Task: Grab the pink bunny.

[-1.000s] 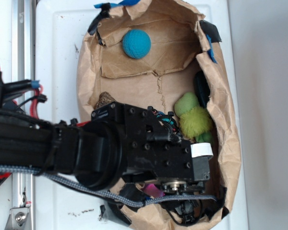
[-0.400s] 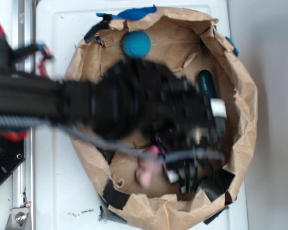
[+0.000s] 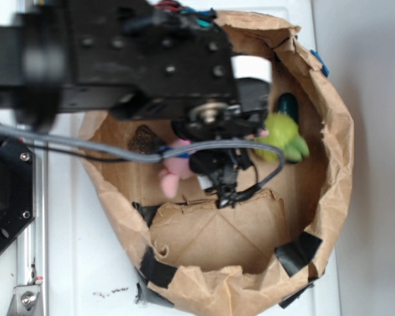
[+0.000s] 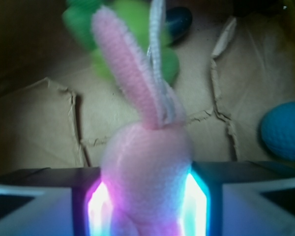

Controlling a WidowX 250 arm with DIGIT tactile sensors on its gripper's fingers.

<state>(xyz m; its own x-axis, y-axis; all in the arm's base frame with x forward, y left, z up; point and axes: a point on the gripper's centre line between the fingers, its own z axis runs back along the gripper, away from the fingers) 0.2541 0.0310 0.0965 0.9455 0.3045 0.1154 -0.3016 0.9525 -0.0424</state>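
White counter carries a crumpled brown paper bag lying open, its rim patched with black tape. Over the bag's upper part hangs the black arm, and its claw is clamped on the pink bunny, one pad pressing each side of the round body while the long ears stick out ahead. From outside, the pink bunny shows just beneath the arm, seemingly lifted off the paper, though blur makes that uncertain. Beyond it sit a green plush toy, a dark oval object and a blue ball.
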